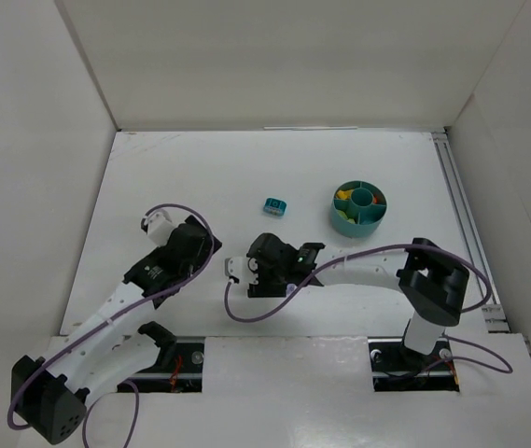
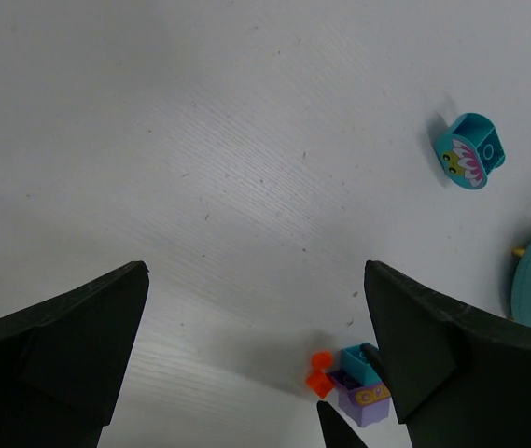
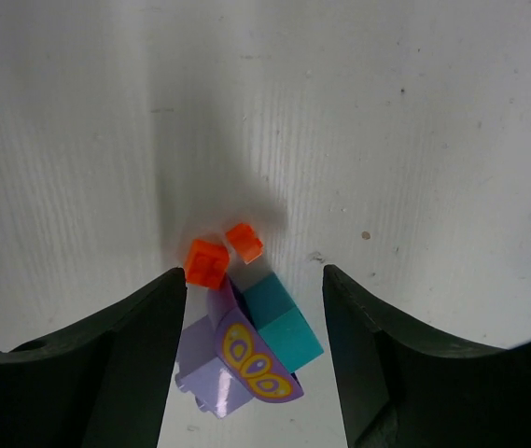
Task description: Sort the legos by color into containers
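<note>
The right gripper point(image 3: 254, 280) is seen spread wide with nothing gripped. It straddles a tight cluster on the table point(image 3: 414, 112): a purple piece point(image 3: 232, 359) marked with yellow ovals, a teal brick point(image 3: 284, 322) touching it, and two orange-red bricks point(image 3: 206, 263) just beside them. This is where trouble is likely. If the jaws are closed as they stand, more than one colour could be pinched at once, and a mixed load would be carried to the teal bowl point(image 1: 347, 224), which sits well apart to the right. The orange-red bricks lie near the left finger, so they could be flicked away or squeezed out sideways. The purple piece looks tilted, so a slip out of the pads is to be feared.

The left gripper point(image 2: 256, 271) is held open and empty above bare table, and nothing is threatened there. A flower-printed teal brick point(image 2: 470, 151) is seen lying alone near the bowl. A few bricks are visible in the bowl's compartments, though the sorting inside cannot be judged.
</note>
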Robot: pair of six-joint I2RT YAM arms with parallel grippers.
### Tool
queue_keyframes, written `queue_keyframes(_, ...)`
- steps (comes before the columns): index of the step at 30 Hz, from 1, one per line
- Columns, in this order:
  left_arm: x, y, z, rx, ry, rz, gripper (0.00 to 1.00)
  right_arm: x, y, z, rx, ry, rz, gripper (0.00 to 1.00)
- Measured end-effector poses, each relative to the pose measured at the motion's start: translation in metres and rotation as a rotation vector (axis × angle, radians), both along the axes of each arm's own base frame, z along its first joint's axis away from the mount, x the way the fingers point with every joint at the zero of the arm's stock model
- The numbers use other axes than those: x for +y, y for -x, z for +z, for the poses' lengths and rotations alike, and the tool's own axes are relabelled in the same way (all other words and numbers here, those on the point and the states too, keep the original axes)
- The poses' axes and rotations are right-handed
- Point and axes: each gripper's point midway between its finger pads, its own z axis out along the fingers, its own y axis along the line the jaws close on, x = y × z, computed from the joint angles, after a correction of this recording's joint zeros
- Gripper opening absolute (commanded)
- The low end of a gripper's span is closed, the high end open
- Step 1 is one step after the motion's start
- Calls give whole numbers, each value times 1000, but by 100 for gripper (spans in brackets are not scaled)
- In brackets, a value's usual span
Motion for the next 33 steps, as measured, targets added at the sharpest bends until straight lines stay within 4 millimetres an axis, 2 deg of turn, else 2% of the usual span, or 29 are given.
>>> queue_keyframes(9, 5, 5, -1, -6, 1, 15, 100, 8, -14, -5, -43, 24, -21, 65)
queue_keyframes(17, 6, 5, 0, -9, 2, 18, 100, 13, -14, -5, -36, 10, -17, 65)
queue_keyframes(21, 7, 5, 0, -12, -1, 22, 100, 15, -10, -6, -14, -2, 0, 65)
queue_keyframes(27, 7, 5, 0, -12, -1, 22, 100, 14, 10, -6, 55, -41, 54, 66)
queue_keyframes(33, 7, 5, 0, -12, -2, 22, 100, 17, 16, 8, 63, -86, 76, 66)
